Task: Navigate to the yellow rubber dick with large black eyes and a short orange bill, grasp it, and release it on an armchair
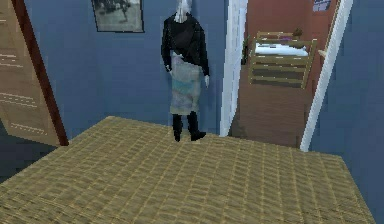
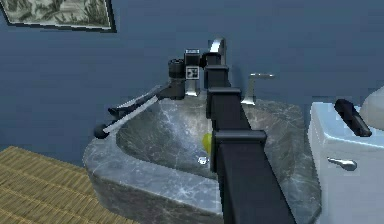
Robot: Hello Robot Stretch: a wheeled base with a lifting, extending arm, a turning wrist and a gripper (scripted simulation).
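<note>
A small yellow patch (image 2: 208, 134) peeks out at the left edge of the dark arm bar (image 2: 240, 160), inside a grey marble basin (image 2: 150, 165); the arm hides most of it, so its shape is unclear. From the dark body beside the white marker squares (image 2: 193, 72), the gripper (image 2: 112, 120) reaches left and down, and its thin fingers (image 2: 135, 106) end over the basin's left rim. I cannot tell whether it holds anything.
A white toilet (image 2: 340, 160) with a black object (image 2: 352, 114) on its tank stands right of the basin. A faucet (image 2: 262, 82) rises at the basin's back. Ahead, a dressed figure (image 1: 185, 70) stands by the blue wall, beside a white-framed doorway (image 1: 275, 90). A wooden door (image 1: 25, 80) is at left. A woven rug (image 1: 180, 175) covers the floor.
</note>
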